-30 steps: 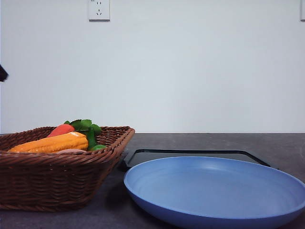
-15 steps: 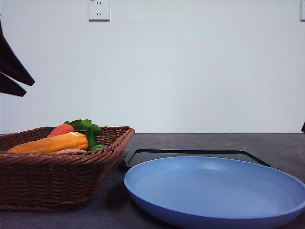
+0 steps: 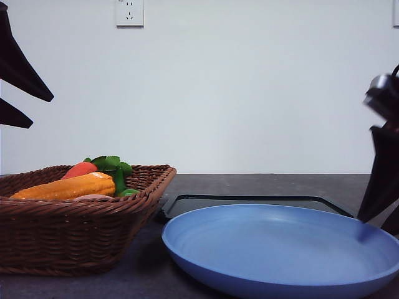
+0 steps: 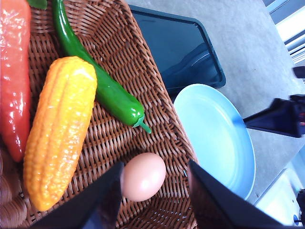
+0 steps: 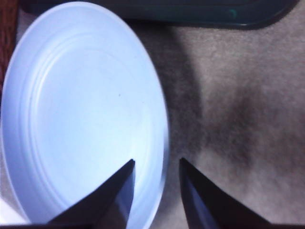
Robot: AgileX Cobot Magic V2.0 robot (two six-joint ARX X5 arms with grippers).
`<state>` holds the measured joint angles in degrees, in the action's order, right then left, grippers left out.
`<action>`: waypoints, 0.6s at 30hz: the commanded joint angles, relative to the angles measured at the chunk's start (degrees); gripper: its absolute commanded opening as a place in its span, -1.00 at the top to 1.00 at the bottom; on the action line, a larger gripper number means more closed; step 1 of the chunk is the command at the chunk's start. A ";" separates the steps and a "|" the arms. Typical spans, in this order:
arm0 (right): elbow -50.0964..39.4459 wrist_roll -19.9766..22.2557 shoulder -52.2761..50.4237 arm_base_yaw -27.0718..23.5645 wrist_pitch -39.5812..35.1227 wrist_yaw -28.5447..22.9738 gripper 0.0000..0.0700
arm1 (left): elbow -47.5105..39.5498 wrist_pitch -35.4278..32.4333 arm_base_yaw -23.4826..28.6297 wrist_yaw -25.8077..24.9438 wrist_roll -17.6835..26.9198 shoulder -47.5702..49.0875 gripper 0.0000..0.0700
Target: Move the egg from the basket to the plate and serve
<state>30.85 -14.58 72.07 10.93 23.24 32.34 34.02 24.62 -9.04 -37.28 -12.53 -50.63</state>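
Observation:
The tan egg (image 4: 143,176) lies in the brown wicker basket (image 4: 157,119), at the corner nearest the plate. My left gripper (image 4: 156,163) hangs open above the egg, one finger on each side of it, not touching. In the front view that gripper (image 3: 42,112) is high above the basket (image 3: 75,237). The light-blue plate (image 3: 274,249) sits right of the basket. My right gripper (image 5: 157,161) is open, and its fingers straddle the rim of the plate (image 5: 71,109). In the front view it (image 3: 374,221) is at the plate's right side.
An orange corn cob (image 4: 59,129), a green pepper (image 4: 105,86) and a red vegetable (image 4: 14,71) share the basket with the egg. A flat black tray (image 3: 249,202) lies behind the plate. Bare grey tabletop (image 5: 238,105) lies to the plate's right.
My left gripper has come in at the upper left, high above the basket. My right gripper has entered at the right edge and come down at the plate's rim. The objects have not moved.

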 commanded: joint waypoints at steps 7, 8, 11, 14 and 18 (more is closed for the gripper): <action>0.22 -1.60 3.93 0.58 -2.00 0.01 0.96 | 1.11 -0.67 -0.11 0.04 1.16 -0.68 0.22; 0.22 -1.67 3.90 0.57 -2.01 -0.02 1.00 | 1.11 -0.93 -0.11 0.04 1.14 -0.68 0.22; 0.24 -2.25 3.82 0.53 -1.80 -0.06 1.00 | 1.11 -2.16 -0.24 0.05 0.90 -0.68 0.15; 0.24 -2.38 3.07 0.08 -0.90 -0.65 1.00 | 1.11 -3.07 -0.91 0.07 0.92 -0.68 -0.07; 0.24 -1.95 0.27 -1.84 1.13 -1.36 1.00 | 1.22 -3.67 -2.70 0.30 1.58 -0.70 -0.13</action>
<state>30.81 -16.37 72.32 9.30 24.60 30.76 34.05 21.50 -11.42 -37.14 -12.36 -50.73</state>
